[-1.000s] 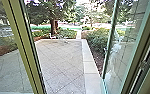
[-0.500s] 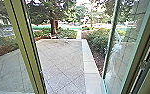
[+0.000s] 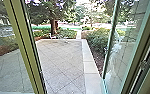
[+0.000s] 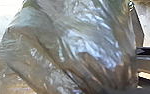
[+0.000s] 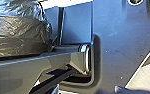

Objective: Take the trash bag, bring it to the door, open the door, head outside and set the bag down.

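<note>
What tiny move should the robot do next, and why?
Maybe roll gently forward: the tall, green-edged glass door stands open, the flat, grey paved yard lies straight ahead, and the shiny, crinkled plastic trash bag is close beside the robot's body.

I look through a glass-panelled doorway (image 3: 26, 50) onto an outdoor yard (image 3: 63, 67) paved in a diagonal grid. Leafy shrubs (image 3: 97, 38) and a tree (image 3: 53, 27) grow beyond its edges.

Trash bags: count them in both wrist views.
1: the shiny trash bag, bulging close to the left wrist camera and seemingly the same one in the right wrist view. Another could be hidden behind it.
</note>
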